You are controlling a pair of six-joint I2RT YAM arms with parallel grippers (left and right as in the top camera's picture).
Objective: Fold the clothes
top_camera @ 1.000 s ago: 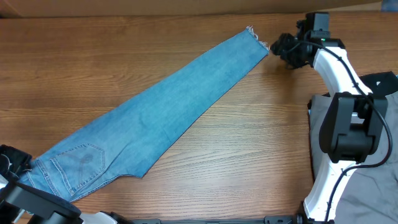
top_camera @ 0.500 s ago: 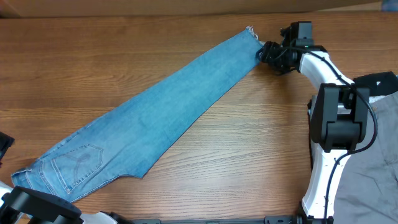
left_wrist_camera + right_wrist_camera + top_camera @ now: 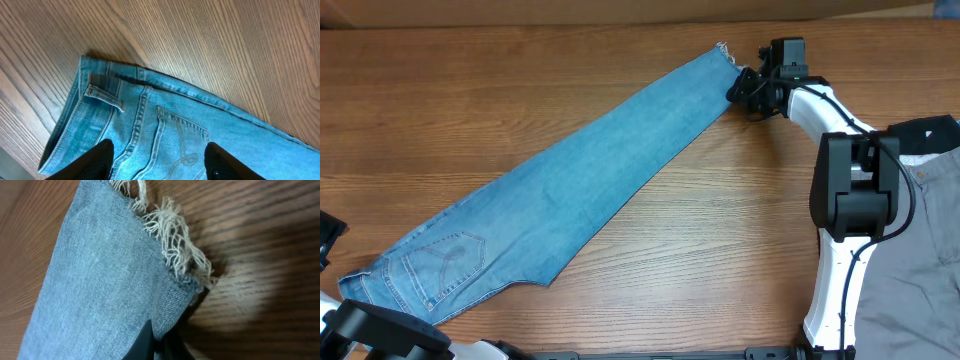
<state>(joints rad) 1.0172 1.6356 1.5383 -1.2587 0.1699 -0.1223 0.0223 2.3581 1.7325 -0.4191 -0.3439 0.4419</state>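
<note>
On the wood-grain table [image 3: 650, 240] the jeans [image 3: 580, 170] lie flat, waistband [image 3: 100, 95] at 8 o'clock beneath the left gripper [image 3: 160, 162], jaws wide. The frayed hem [image 3: 170, 235] reaches 1 o'clock, where the right gripper [image 3: 740, 88] pinches its corner; beyond, a pale strip [image 3: 620, 10], perhaps cardboard.

Your right arm [image 3: 850, 190] stands at the right side of the table. Its white forearm reaches toward the far edge and bends left. At the end of that reach your right gripper [image 3: 744, 90] sits low over the tabletop with the wrist pointing left. In the right wrist view its dark fingers [image 3: 142, 345] are pressed together, pinching a folded corner of the jeans [image 3: 100, 280] at the frayed hem. Your left arm [image 3: 380, 335] is at the near left corner, mostly out of the overhead view. Your left gripper [image 3: 160, 165] has its jaws apart, and nothing is clamped between the two black fingers [image 3: 95, 160].
</note>
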